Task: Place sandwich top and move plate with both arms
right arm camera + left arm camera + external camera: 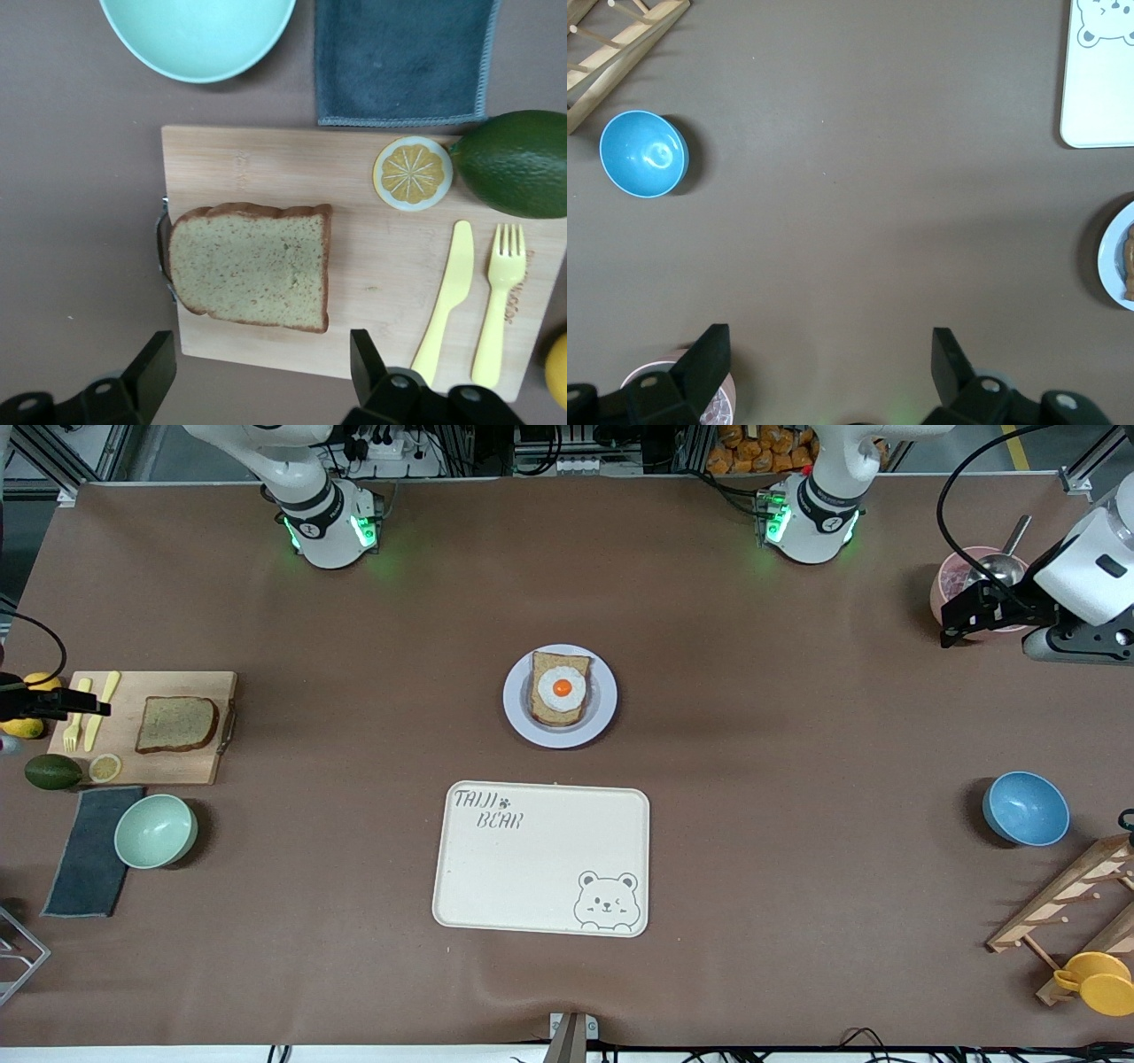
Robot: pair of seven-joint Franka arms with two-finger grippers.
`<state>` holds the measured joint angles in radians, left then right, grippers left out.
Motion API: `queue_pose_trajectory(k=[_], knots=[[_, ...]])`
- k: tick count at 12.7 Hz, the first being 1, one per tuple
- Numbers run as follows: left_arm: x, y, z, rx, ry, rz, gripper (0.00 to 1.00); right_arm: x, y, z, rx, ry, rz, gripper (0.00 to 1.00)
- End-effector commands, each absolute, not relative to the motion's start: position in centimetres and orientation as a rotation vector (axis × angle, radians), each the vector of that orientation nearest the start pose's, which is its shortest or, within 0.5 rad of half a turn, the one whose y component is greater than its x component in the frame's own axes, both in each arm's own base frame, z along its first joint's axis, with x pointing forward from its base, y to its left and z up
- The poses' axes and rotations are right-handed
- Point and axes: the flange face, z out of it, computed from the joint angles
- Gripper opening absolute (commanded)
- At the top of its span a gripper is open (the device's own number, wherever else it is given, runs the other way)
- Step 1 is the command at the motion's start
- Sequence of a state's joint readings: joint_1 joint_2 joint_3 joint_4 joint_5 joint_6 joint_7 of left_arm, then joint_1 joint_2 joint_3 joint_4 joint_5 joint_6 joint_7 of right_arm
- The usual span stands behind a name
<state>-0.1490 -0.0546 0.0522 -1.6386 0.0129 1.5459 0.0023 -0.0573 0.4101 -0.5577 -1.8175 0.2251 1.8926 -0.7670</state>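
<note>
Sandwich top: the plain brown wholemeal bread slice with a darker crust lies flat on the pale wooden cutting board, at the right arm's end of the table.
Right gripper: the black two-finger right gripper hangs over the cutting board, fingers spread wide and holding nothing; in its wrist view the slice shows between the two fingertips, not touched by them.
Plate: the small round lavender-white plate sits mid-table, farther from the front camera than the rectangular cream tray with a bear drawing, and carries a bread slice with a fried egg.
Left gripper: the black two-finger left gripper is over the left arm's end of the table, fingers wide apart and empty, above the pink bowl that holds a metal scoop; it is well apart from the plate.
Beside the board: a yellow plastic knife, a yellow plastic fork and a lemon slice lie on it; a green avocado touches its corner.
Cut off or hard to see: in the front view the right gripper sits at the picture's edge and only its dark tip shows. The left wrist view shows just the rim of the plate and a corner of the tray. A mint green bowl and a dark grey cloth are cropped in the right wrist view.
</note>
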Motion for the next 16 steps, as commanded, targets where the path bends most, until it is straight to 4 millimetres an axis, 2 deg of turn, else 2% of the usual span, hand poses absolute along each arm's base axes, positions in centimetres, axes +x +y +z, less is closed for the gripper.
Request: queue_pose_trajectory(k=[1,3,5,9,11,12,14,15,16], knots=[[52.8,-5.0,62.1,-3.135,0.174,0.072,1.00,51.5,-33.4,29.9,-2.931,-0.154,0.258,0.86],[53.0,-5.2,61.3,-3.165,0.171,0.099,1.00,51.6,-33.8,28.0,-2.937,-0.206,0.250,0.73],[53.9,-5.6,59.1,-3.200,0.168,0.171,1.00,51.3,-34.6,26.6,-2.930,-0.224,0.226,0.72],[56.9,-7.8,52.1,-3.292,0.179,0.350,1.00,49.8,-35.0,22.6,-2.892,-0.250,0.164,0.69],[58.3,-10.1,49.5,-3.295,0.240,0.340,1.00,48.7,-35.2,20.5,-2.867,-0.234,0.132,0.68],[58.8,-11.4,48.6,-3.297,0.272,0.314,1.00,48.3,-35.5,20.0,-2.856,-0.246,0.118,0.62],[59.8,-12.8,47.4,-3.302,0.299,0.257,1.00,47.5,-35.7,19.5,-2.845,-0.221,0.116,0.42],[60.1,-13.7,46.7,-3.306,0.314,0.235,1.00,47.4,-35.7,19.4,-2.843,-0.217,0.113,0.30],[60.5,-14.1,46.0,-3.307,0.319,0.228,1.00,47.5,-35.8,19.5,-2.844,-0.217,0.111,0.14]])
